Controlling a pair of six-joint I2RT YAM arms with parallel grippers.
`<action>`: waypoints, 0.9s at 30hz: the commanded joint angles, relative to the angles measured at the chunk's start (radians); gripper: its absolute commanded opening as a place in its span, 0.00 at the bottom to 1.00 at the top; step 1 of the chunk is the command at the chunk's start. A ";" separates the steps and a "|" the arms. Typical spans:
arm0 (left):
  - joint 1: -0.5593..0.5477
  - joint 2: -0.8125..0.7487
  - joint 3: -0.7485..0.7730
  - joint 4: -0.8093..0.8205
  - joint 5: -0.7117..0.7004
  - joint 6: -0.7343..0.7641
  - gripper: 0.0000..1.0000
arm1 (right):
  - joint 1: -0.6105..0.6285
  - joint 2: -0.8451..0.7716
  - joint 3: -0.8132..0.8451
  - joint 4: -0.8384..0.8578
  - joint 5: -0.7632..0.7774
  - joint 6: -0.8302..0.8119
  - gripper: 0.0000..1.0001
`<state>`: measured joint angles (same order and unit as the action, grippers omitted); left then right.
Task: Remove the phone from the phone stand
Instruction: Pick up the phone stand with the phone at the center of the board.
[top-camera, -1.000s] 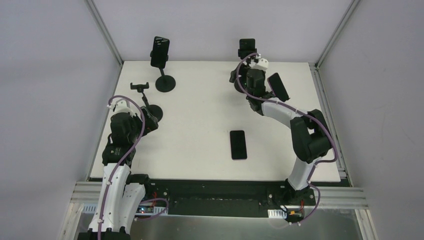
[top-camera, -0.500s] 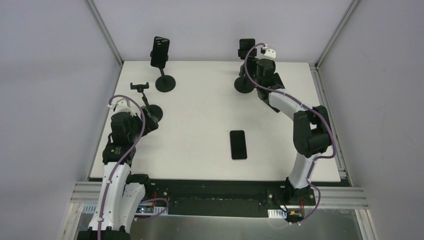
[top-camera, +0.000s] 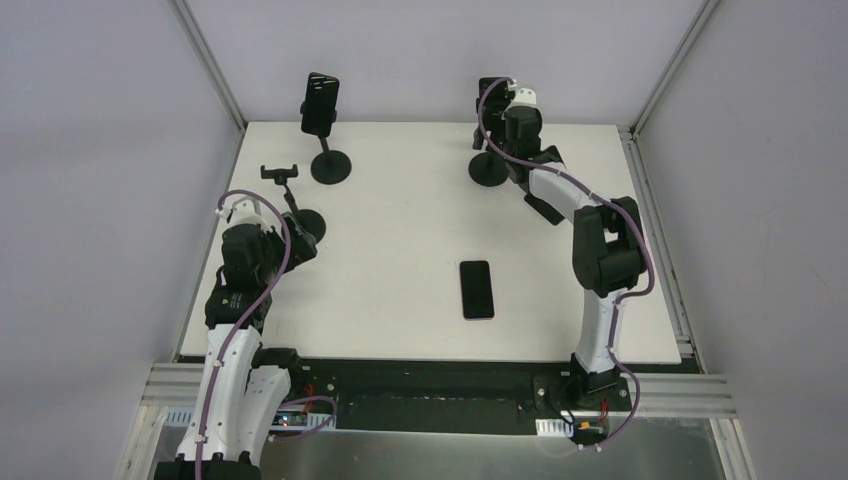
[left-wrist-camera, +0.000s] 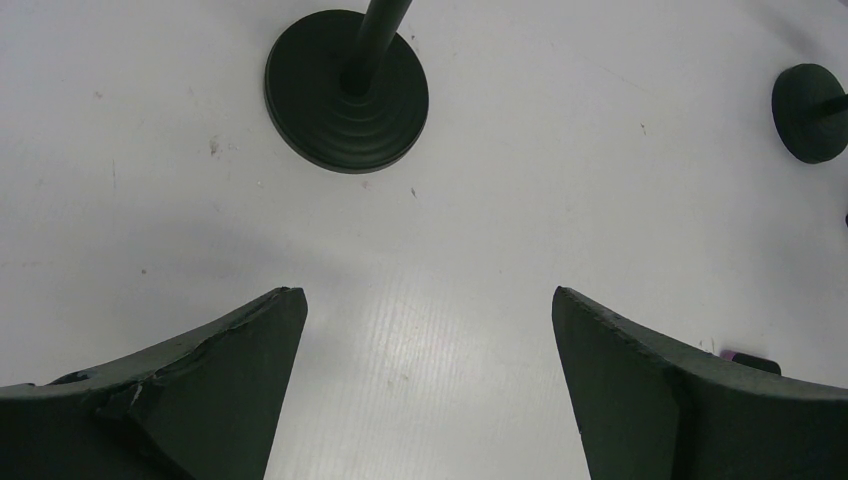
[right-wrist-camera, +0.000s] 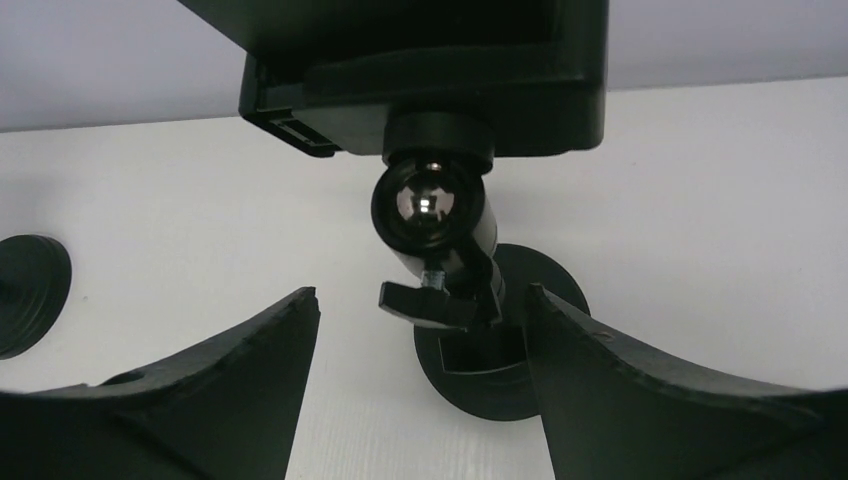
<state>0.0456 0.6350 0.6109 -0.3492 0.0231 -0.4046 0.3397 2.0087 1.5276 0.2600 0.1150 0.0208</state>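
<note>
A black phone sits clamped in the stand at the back right, whose round base rests on the white table. My right gripper is open at this stand. In the right wrist view the clamp fills the top, and the ball joint and base sit between my open fingers. A second phone sits in the back-left stand. My left gripper is open and empty above bare table.
A small empty stand has its base just ahead of my left gripper, also seen in the left wrist view. A loose black phone lies flat mid-table. Grey walls enclose the table.
My right arm has swung back and left, and its gripper has moved to the back-right stand's clamp. The left arm and the phones have not moved.
</note>
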 joint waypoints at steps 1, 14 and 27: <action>-0.001 0.000 0.020 0.009 0.009 0.011 0.99 | -0.004 0.030 0.096 -0.037 0.047 -0.062 0.77; 0.000 0.001 0.017 0.009 0.014 0.014 0.99 | -0.041 0.115 0.212 -0.083 0.018 -0.086 0.76; -0.001 -0.006 0.013 0.009 0.009 0.016 0.99 | -0.057 0.211 0.300 -0.021 -0.053 -0.075 0.51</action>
<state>0.0456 0.6346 0.6109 -0.3492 0.0238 -0.4042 0.2913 2.2139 1.7912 0.1833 0.0841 -0.0532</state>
